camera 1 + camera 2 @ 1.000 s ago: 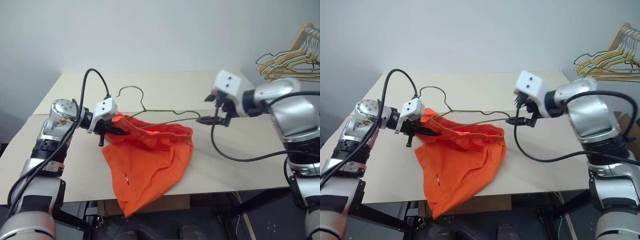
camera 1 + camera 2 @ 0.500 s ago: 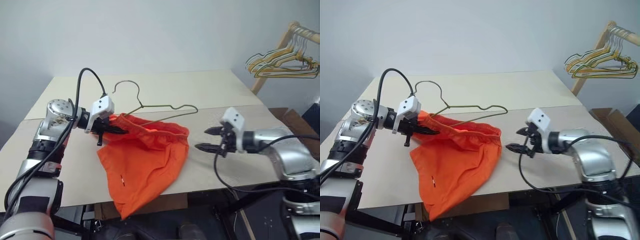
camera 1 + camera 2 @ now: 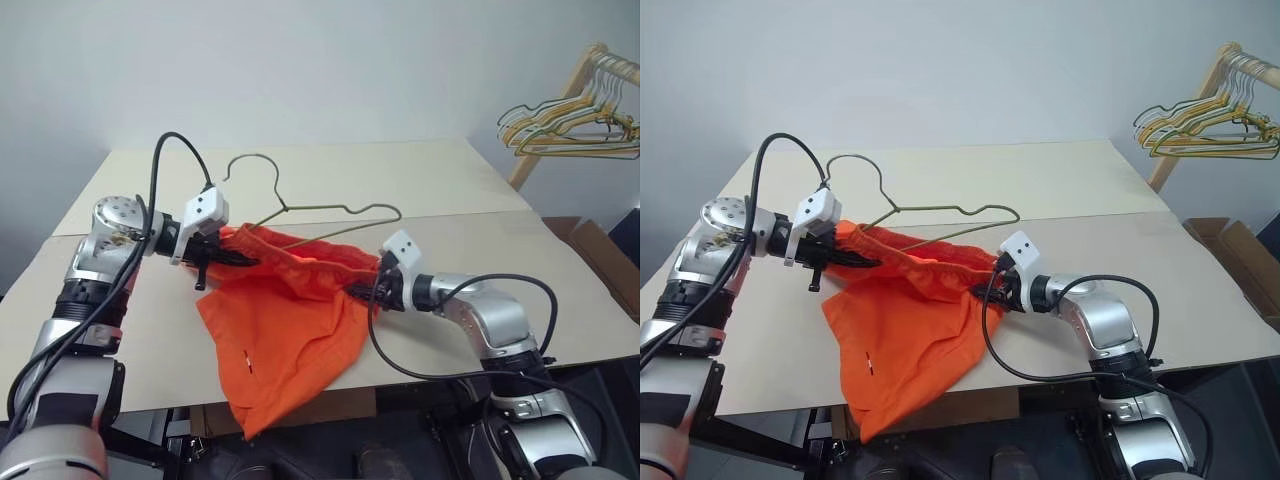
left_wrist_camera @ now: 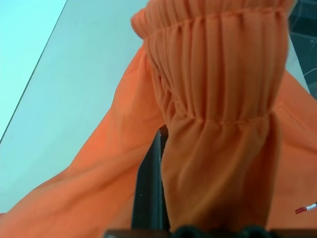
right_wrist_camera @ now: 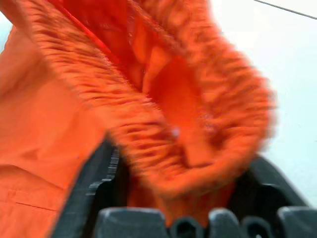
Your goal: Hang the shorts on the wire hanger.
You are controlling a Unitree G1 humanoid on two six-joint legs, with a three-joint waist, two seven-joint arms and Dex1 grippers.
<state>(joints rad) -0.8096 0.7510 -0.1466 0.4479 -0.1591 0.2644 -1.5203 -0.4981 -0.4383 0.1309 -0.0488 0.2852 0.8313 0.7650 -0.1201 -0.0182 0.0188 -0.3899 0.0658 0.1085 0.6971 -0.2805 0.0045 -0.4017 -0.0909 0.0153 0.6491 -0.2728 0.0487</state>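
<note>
A: What's the biggest thing there?

B: The table (image 3: 520,250), pale beige, with a seam running across it. Behind its far right corner stands a wooden rack (image 3: 560,105) carrying a bunch of gold and yellowish hangers (image 3: 565,125).

A: And the shorts?

B: The shorts (image 3: 290,320) are bright orange, spread over the near middle of the table, with the leg end drooping past the front edge. The gathered waistband is stretched between the two hands, lifted off the surface.

A: The hanger?

B: The wire hanger (image 3: 310,210) is thin and dull gold. Its hook curves up toward the far side. One lower corner is inside the waistband near the left hand; the other juts out beyond the fabric on the right, above the right hand.

A: What is the left hand doing?

B: The left hand (image 3: 232,258) is clenched on the waistband's left end. In its wrist view the gathered elastic drapes right over a black finger (image 4: 148,198).

A: The right one?

B: The right hand (image 3: 992,290) is at the waistband's right end. Its wrist view shows the bunched elastic lying between its fingers (image 5: 101,173), which stand either side of the cloth. I cannot tell whether they have clamped onto it.
</note>
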